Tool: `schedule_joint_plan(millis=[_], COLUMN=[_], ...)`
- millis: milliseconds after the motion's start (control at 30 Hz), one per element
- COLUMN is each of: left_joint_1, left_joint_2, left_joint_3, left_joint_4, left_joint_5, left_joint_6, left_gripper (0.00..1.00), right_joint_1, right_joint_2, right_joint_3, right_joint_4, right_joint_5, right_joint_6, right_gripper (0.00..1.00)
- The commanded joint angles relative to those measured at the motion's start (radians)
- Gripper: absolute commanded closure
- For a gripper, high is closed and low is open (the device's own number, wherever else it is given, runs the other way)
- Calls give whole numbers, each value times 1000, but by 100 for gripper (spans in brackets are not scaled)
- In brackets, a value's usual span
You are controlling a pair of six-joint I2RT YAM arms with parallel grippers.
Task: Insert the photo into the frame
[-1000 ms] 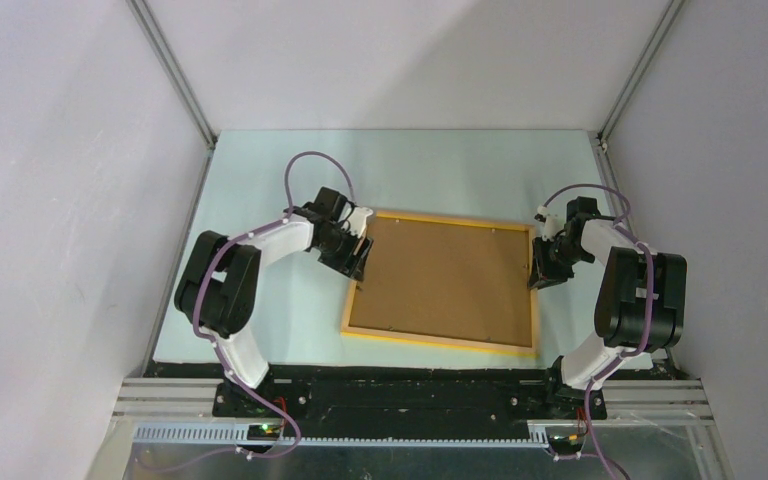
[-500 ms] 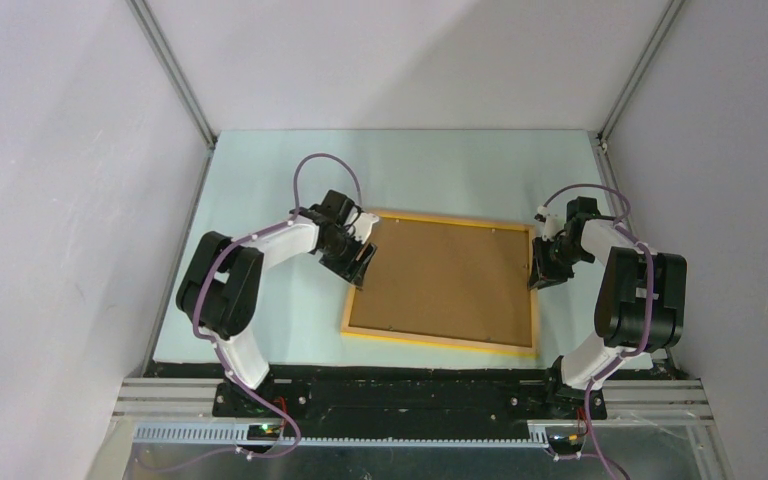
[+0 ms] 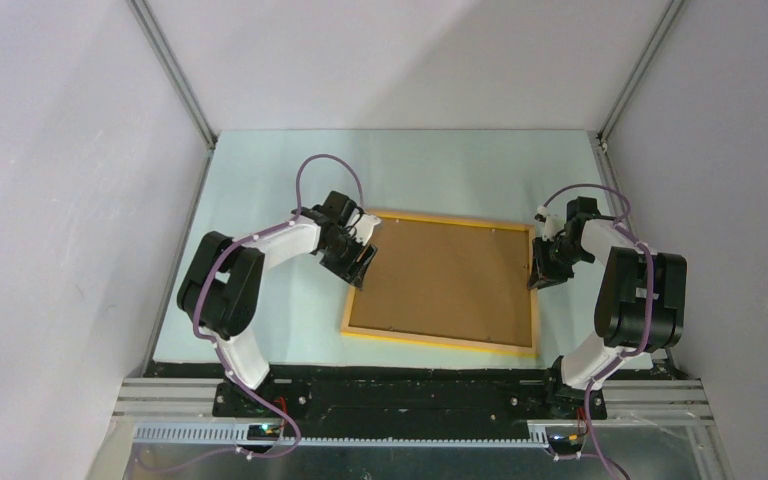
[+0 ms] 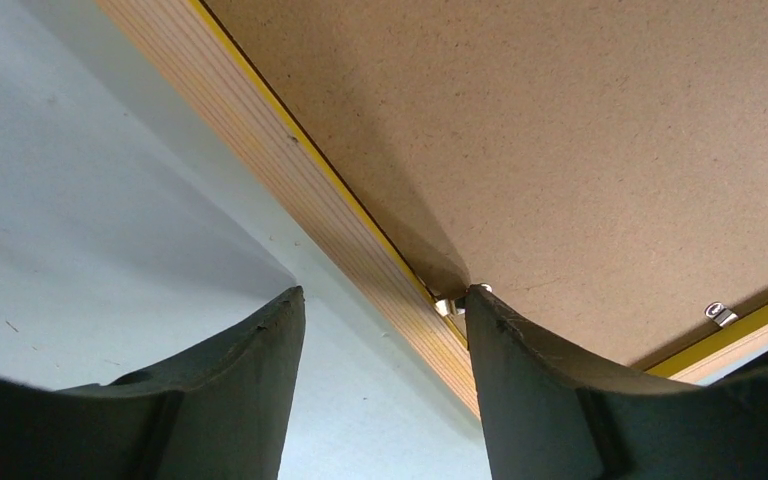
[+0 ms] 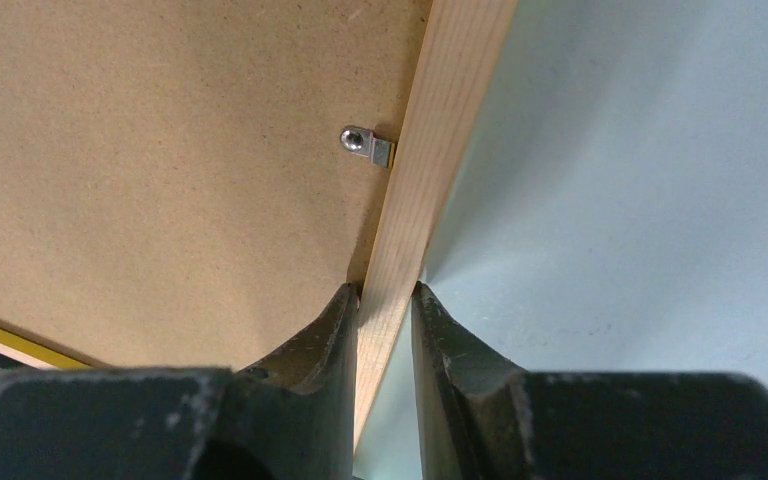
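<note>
A yellow-edged wooden frame (image 3: 438,342) lies face down on the pale table (image 3: 260,200), its brown backing board (image 3: 445,278) uppermost, pinned between two robot arms. The right pincer (image 5: 387,290) is clamped on the frame's right-hand rail, one finger on the board side and the other on the table side, with the wood pressed between them. The left pincer (image 4: 385,300) stands apart astride the opposite rail. Its outer finger is clear of the wood over bare table, and its inner fingertip sits right against a small metal tab (image 4: 447,305) at the board's edge.

From the left pincer the rail runs diagonally away, with the board spreading off to the inner finger's side. The frame's longer sides run from one pincer across to the other. The coming move looks to turn on that tab, which is just at the inner fingertip. The left arm is the nearer one, while the right seems placed to steady the frame.

The overhead camera shows the whole layout but hides both grips. Only the wrist cameras clearly show the clamp, the open straddle and the tabs. These include another tab (image 5: 367,145) just ahead of the right pincer on the board side. The photo appears in no view, and whether it already lies under the board cannot be told.
</note>
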Motion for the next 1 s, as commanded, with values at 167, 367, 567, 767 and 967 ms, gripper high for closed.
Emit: schedule_joint_plan(millis=[167,367,567,767,967], left_joint_1=[33,35,33,28,28], left_joint_2=[56,61,63,41,41], left_joint_3=[44,65,46,9,-4], left_joint_4=[-87,-74,-58,4,32], left_joint_5=[65,24,-39,-95,-128], left_joint_6=[-58,-71,-69,-110,-137], left_gripper=[36,36,37,37,37], right_joint_1=[-2,-8,-14,-16,-21], right_joint_2=[25,26,26,32,29], right_joint_3=[12,12,11,18,18], right_joint_4=[3,3,3,-6,-10], right_joint_5=[-28,-32,-39,-48,-54], right_joint_6=[-18,-22,-24,-25,-26], right_gripper=[93,93,93,92,92])
